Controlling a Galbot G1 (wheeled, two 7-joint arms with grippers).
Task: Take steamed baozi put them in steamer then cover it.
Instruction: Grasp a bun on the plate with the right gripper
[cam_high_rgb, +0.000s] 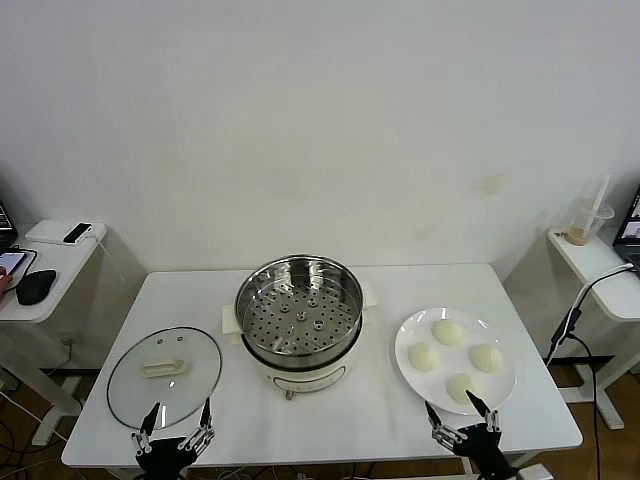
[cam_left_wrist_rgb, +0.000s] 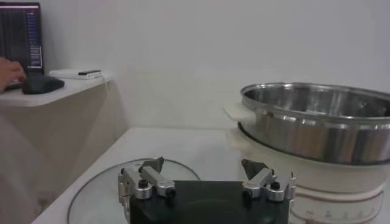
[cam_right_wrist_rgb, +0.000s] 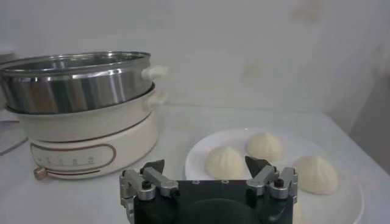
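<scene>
Several cream-white steamed baozi (cam_high_rgb: 449, 331) (cam_right_wrist_rgb: 226, 162) lie on a white plate (cam_high_rgb: 404, 340) (cam_right_wrist_rgb: 196, 159) at the table's right. The shiny steamer (cam_high_rgb: 299, 307) (cam_left_wrist_rgb: 317, 122) (cam_right_wrist_rgb: 76, 79) stands uncovered at the centre, its perforated tray bare. At the front left the glass cover (cam_high_rgb: 165, 375) (cam_left_wrist_rgb: 91, 195) lies flat, bar handle up. Over the cover's near edge my left gripper (cam_high_rgb: 178, 414) (cam_left_wrist_rgb: 203, 168) hangs open with nothing in it. My right gripper (cam_high_rgb: 459, 410) (cam_right_wrist_rgb: 205, 166) is open at the plate's front edge, just short of the nearest baozi, holding nothing.
A side table (cam_high_rgb: 55, 262) on the left carries a mouse, a phone and a hand at its edge. Another side table (cam_high_rgb: 600, 262) on the right holds a plastic cup with a straw. A cable hangs beside the right table. A white wall stands behind.
</scene>
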